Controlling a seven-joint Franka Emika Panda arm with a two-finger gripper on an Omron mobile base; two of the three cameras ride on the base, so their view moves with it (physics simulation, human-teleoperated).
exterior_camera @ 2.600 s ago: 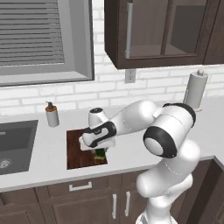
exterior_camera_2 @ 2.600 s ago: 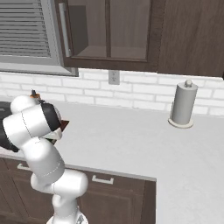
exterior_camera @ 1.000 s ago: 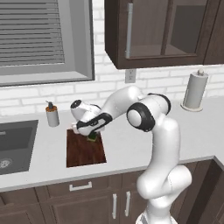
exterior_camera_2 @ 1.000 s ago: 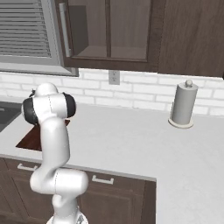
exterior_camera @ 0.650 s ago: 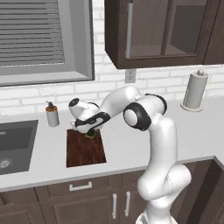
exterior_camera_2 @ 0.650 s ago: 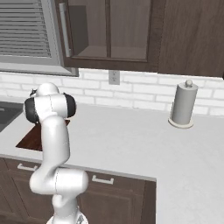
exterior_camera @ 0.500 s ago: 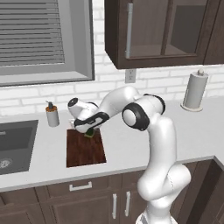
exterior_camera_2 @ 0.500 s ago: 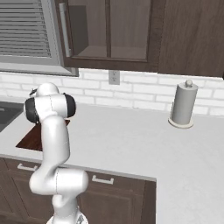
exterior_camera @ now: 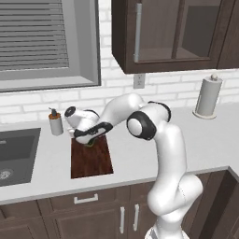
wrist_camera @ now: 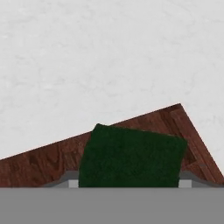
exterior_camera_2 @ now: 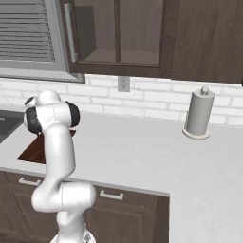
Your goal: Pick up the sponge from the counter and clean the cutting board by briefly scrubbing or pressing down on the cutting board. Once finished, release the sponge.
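End effector [exterior_camera: 89, 140] grips dark green rectangular sponge [wrist_camera: 131, 156] over dark reddish-brown wooden cutting board [exterior_camera: 92, 161] on light grey worktop [exterior_camera: 140, 154].

We see the cutting board [exterior_camera: 91, 158] lying on the counter [exterior_camera: 196, 140], to the right of the sink [exterior_camera: 14, 156]. A soap bottle [exterior_camera: 56, 123] stands behind the board's left corner. The sponge [wrist_camera: 131, 155] sits over the board's far end, near a corner. A paper towel roll [exterior_camera: 207, 95] stands far right by the wall.
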